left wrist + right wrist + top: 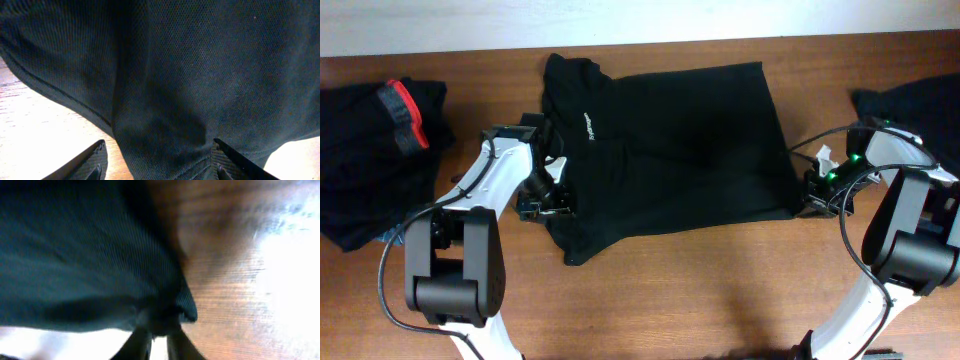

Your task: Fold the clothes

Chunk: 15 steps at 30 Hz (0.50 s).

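One of the clothes, a black T-shirt (680,150) with a small white logo, lies spread across the middle of the wooden table (720,290). My left gripper (545,203) is at its lower left edge. In the left wrist view that gripper (159,167) is open, and the T-shirt (200,75) bunches into the gap between its fingers. My right gripper (808,205) is at the shirt's lower right corner. Seen from the right wrist, this gripper (159,342) is pinched shut on the corner of the T-shirt (75,255).
A heap of black clothes with a red-orange band (380,140) lies at the far left. Another dark garment (920,100) sits at the far right, behind the right arm. Bare wood runs along the front of the table.
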Available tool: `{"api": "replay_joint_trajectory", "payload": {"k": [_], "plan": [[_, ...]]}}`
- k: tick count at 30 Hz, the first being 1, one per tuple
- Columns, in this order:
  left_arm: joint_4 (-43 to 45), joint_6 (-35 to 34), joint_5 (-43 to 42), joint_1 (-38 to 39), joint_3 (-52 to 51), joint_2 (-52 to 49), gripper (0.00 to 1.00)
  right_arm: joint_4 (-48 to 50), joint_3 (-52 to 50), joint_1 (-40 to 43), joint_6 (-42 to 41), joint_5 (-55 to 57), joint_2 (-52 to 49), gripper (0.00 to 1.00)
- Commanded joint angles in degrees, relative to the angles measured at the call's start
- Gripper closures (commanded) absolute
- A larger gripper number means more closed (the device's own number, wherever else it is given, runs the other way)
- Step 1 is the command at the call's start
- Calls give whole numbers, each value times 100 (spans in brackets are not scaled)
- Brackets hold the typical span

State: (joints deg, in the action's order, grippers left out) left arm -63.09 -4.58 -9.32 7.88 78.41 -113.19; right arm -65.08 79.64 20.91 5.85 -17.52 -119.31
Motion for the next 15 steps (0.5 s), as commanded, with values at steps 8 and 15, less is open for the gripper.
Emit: {"api": "replay_joint_trajectory", "payload": {"k": [8, 15], "plan": [[-31, -33, 15, -4, 0, -37, 34, -310, 13, -37, -28, -52, 177, 96], [-52, -33, 15, -4, 0, -37, 34, -481, 20, -37, -9, -52, 684, 96]]}}
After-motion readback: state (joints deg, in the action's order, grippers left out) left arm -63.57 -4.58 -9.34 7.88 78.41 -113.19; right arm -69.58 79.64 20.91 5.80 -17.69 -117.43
